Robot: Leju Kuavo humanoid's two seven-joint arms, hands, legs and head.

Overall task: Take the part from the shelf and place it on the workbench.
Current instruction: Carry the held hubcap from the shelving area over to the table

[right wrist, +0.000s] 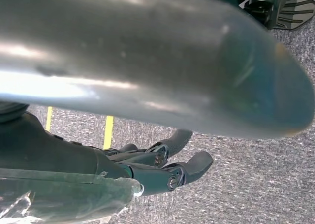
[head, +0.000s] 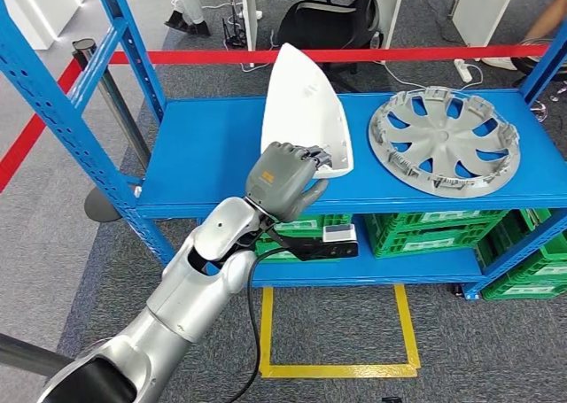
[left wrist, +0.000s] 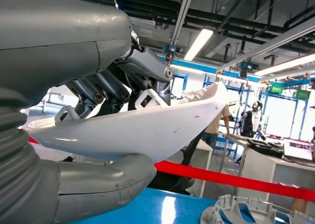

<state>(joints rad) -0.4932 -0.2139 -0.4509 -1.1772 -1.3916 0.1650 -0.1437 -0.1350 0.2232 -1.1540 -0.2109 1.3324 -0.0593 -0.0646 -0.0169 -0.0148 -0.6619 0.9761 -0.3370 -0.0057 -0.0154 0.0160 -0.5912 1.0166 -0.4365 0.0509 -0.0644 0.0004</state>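
One left hand point(head: 286, 180), at the near edge of the blue shelf point(head: 200, 155): fingers over, thumb under, clamped on one white part point(head: 304, 102). The part was lifted off the shelf, its long axis running away from the robot, narrow tip pointing far and upward. One grey wheel cover point(head: 444, 141) lay flat right of it. Green crates point(head: 428, 230) sat below; contents not discernible. One right hand point(right wrist: 163, 165) hung over carpet, fingers apart, holding nothing.

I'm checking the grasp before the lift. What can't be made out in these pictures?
- Head view: the left hand covers the near edge of the white part, so its fingertips are hidden.
- Left wrist view: the wheel cover is cut off by the picture's edge.
- Right wrist view: a blurred silver arm hides much; the right hand hangs over the floor.
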